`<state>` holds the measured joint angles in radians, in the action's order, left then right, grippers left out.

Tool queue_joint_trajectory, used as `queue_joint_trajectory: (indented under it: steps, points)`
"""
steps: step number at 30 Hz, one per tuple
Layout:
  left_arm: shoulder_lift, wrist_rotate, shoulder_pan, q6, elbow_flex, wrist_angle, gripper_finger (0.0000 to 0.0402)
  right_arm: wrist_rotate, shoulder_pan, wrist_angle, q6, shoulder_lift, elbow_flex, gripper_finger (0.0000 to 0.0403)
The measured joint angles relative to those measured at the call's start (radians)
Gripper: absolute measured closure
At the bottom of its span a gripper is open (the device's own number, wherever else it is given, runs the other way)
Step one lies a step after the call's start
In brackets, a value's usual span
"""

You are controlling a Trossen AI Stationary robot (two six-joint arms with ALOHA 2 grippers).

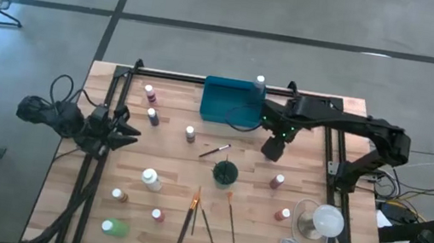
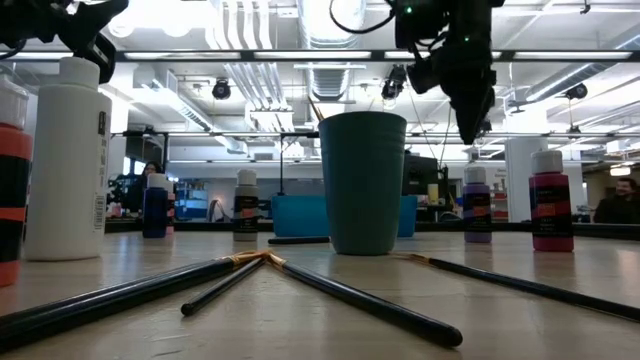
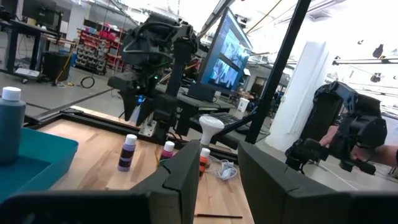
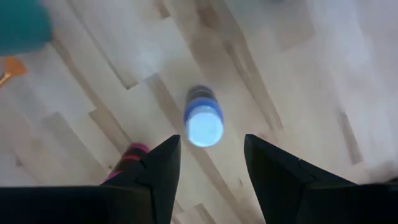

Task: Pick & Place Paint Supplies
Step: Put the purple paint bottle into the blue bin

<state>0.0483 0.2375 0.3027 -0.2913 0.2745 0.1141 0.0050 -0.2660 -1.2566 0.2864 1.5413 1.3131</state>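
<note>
Paint supplies lie scattered over the table [image 1: 313, 110]: small white-capped bottles and thin brushes, with a teal tray [image 1: 228, 103] at the back edge and a dark cup [image 1: 225, 173] mid-table. Right pincer [image 1: 271, 149] hangs above the wood, fingers spread and empty. A purple bottle [image 4: 203, 118] stands upright straight below it, white cap up, centred between the fingers; I judge a straight descent would reach it. Left pincer [image 1: 130, 134] waits at the left edge, fingers parted, well apart from that bottle.
</note>
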Motion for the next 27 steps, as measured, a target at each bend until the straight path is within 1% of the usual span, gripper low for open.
queue_joint_trajectory:
  steps: [4, 9, 13, 22, 27]
  points:
    - [0.0, 0.0, 0.0, 0.0, 0.0, 0.0, 0.0284, 0.002, 0.0, -0.001, 0.051, 0.006, -0.005, 0.0214]
    - [0.0, 0.0, 0.0, 0.0, 0.0, 0.0, 0.0284, 0.0, 0.0, -0.002, 0.055, 0.007, -0.018, 0.019]
    - [0.0, 0.0, 0.0, 0.0, 0.0, 0.0, 0.0285, 0.0, 0.0, 0.01, 0.056, 0.012, -0.035, 0.0182]
    - [0.0, 0.0, 0.0, 0.0, 0.0, 0.0, 0.0285, -0.005, 0.002, 0.094, 0.063, 0.012, -0.128, 0.0202]
    - [0.0, 0.0, 0.0, 0.001, 0.0, 0.0, 0.0284, -0.033, 0.007, 0.151, 0.072, 0.012, -0.177, 0.0214]
